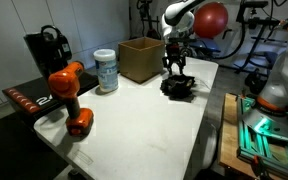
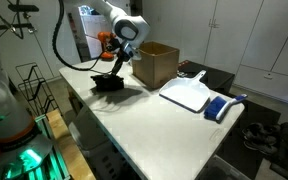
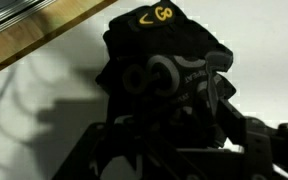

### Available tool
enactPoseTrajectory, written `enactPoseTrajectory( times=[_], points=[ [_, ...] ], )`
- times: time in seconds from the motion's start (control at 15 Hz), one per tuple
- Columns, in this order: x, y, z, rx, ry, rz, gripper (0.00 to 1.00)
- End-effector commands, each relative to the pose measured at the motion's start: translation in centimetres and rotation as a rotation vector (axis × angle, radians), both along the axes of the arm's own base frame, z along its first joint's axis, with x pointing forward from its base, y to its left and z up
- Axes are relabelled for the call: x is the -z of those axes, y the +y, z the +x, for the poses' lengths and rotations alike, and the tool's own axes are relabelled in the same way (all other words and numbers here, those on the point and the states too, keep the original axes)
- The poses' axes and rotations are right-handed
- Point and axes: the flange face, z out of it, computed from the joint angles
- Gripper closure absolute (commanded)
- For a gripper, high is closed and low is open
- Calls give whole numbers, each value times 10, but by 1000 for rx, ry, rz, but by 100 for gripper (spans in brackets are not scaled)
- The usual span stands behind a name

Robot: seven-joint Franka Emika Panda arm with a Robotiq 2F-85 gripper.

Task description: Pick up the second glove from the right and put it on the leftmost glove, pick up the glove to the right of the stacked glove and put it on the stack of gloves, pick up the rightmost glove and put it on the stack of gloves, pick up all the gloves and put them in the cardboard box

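The stack of gloves (image 1: 178, 89) is a lumpy black heap on the white table near its far edge, to the right of the cardboard box (image 1: 140, 58). It also shows in the other exterior view (image 2: 108, 84), to the left of the box (image 2: 156, 63). My gripper (image 1: 176, 72) points down right over the heap, its fingers spread and straddling the top of it; it also shows in an exterior view (image 2: 117, 70). In the wrist view the gloves (image 3: 159, 45), one with a yellow logo, fill the space between the dark fingers (image 3: 169, 120). The heap rests on the table.
A white canister with a blue label (image 1: 106, 70) and an orange drill (image 1: 69, 92) stand on the table, and a black machine (image 1: 48, 50) stands beside it. A white dustpan (image 2: 189, 94) and a blue-white item (image 2: 217, 107) lie at the other end. The wooden table edge (image 3: 44, 45) runs close to the gloves.
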Motion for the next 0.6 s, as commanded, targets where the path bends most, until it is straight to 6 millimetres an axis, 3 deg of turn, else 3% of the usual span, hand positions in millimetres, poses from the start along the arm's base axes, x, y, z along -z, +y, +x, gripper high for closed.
enactPoseTrajectory(
  times=[0.0, 0.07, 0.13, 0.4, 0.53],
  points=[
    [-18, -2, -16, -65, -105, 37, 0],
    [-24, -6, -21, -101, -157, 45, 0],
    [-14, -2, -3, -60, -77, 28, 4],
    [-28, -6, -14, -94, -138, 43, 0],
    [-13, -1, -18, -155, -108, 53, 0]
  ],
)
